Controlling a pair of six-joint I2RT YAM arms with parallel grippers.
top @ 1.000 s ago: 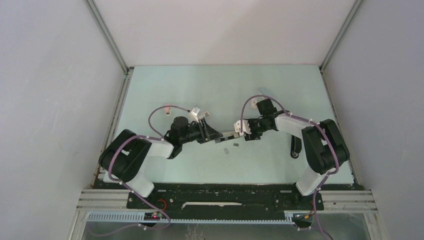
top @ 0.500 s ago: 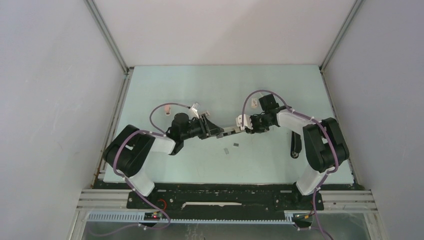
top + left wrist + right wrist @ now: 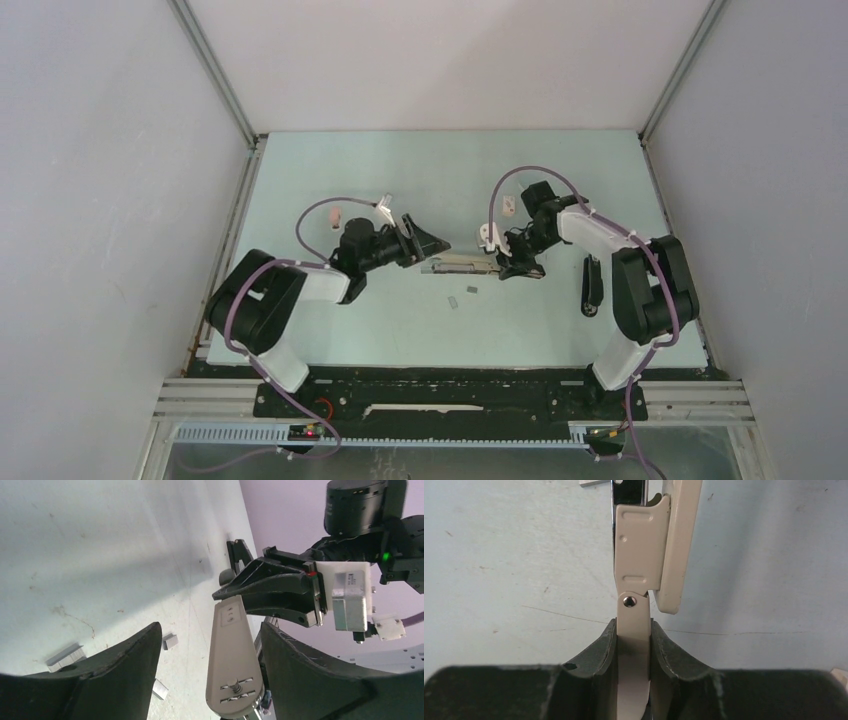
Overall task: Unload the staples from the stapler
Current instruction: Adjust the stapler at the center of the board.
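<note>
White label [image 3: 350, 577] on right arm's camera block: print too small to read. Hinge end of beige stapler [image 3: 644, 555] clamped in right gripper [image 3: 634, 630]. Fingers of left gripper [image 3: 210, 625] apart, clear of stapler nose; earlier narrower, stapler slanted, now level. Loose staples [image 3: 471, 291] on table [image 3: 560, 180], just nearside of stapler.

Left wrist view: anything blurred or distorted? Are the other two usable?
Left wrist: tilted, left fingers dark and soft, stapler sharp. Right wrist: stapler crisp, right fingers underexposed. Top: even light, staples tiny.
</note>
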